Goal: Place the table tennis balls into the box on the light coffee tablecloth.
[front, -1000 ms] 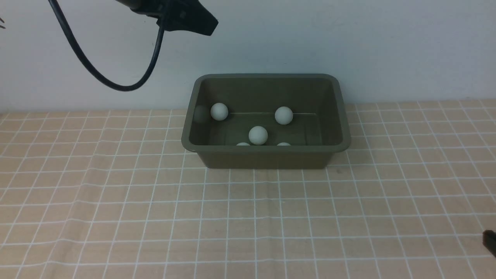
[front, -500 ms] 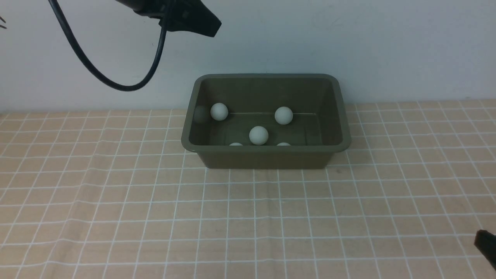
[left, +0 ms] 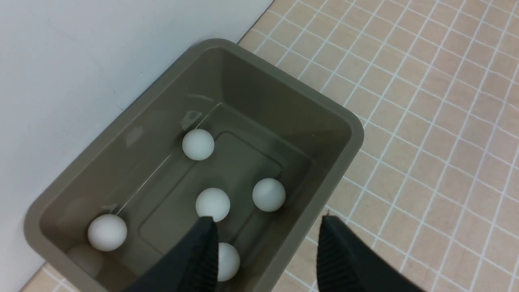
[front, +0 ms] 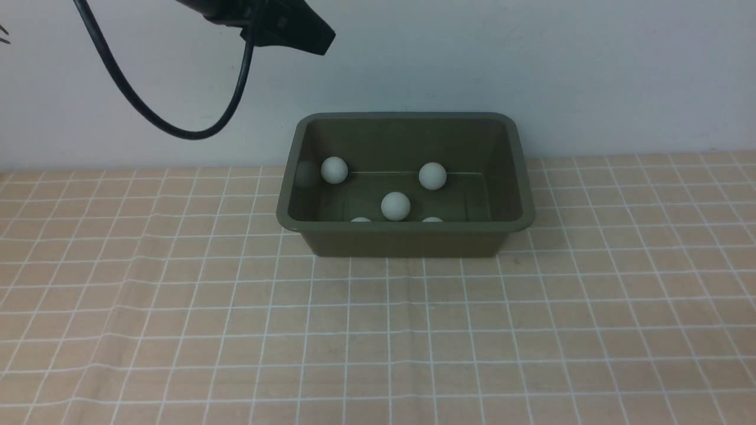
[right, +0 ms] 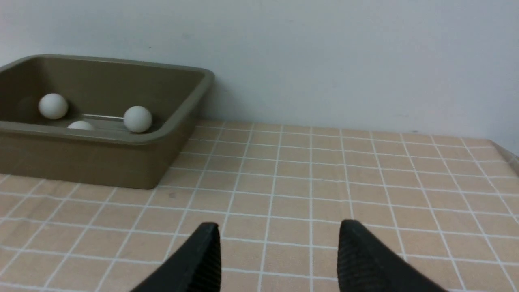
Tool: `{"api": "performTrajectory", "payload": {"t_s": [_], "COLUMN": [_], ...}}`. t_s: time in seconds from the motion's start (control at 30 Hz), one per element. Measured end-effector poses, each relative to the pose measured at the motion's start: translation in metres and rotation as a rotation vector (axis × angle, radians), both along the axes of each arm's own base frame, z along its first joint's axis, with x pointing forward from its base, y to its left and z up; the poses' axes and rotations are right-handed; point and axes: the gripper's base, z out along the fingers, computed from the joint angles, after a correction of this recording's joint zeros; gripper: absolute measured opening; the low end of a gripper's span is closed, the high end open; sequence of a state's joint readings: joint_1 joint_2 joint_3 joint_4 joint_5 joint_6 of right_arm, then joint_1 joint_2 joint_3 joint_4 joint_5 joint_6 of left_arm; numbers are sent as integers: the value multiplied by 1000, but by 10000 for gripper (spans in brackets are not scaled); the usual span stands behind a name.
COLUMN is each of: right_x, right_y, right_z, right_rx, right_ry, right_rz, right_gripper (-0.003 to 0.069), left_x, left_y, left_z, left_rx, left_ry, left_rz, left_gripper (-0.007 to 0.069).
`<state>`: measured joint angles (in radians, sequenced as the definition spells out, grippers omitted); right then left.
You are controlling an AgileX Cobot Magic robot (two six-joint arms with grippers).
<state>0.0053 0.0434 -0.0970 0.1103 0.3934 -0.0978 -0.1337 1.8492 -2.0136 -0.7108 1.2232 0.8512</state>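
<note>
Balls (front: 395, 206): all five sit in the box (front: 405, 241), same spots as half a second back, though the front-left one has drifted left since a second ago. My right jaws' black tip showed at the lower right edge of the front view before; it has gone from that view now. My left arm (front: 283, 26) hangs up by the wall above the box's left end, barely shifted. Left gripper (left: 265, 243), seen from its wrist, has jaws apart over the box's near wall, holding nothing; it has been narrowing. Right gripper (right: 279, 243) has jaws apart too, empty, low over the cloth and well apart from the box. Hidden: in the front view two balls only peek over the near rim; the left wrist view shows one ball (left: 227, 261) partly behind my finger (left: 202, 259); the right wrist view shows just three balls, one mostly under the rim. Light coffee tablecloth (front: 378, 330), white grid, slightly wrinkled, covers the bench. Box stands at the cloth's far edge against a plain pale wall (front: 531, 65). A black cable (front: 147, 118) loops down from my left arm.
</note>
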Motion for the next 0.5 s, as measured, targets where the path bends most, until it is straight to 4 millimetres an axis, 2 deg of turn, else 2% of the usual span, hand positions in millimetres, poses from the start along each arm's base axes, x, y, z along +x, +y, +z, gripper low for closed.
{"api": "performTrajectory", "payload": {"t_s": [0.3,0.5], "right_x": [-1,-1], "right_y": [-1,-2], "right_z": [-39,-39], "right_rx": [-26,-27], "right_ry": [104,102], "right_rz": [-19,-19], "right_gripper": [365,365], "left_x": [-2,-2], "left_y": [0,0], "left_z": [-1,-1], "left_rx": [5,5], "left_ry": [14,19], "left_rz": [-12,-13], "left_gripper": [277,277]}}
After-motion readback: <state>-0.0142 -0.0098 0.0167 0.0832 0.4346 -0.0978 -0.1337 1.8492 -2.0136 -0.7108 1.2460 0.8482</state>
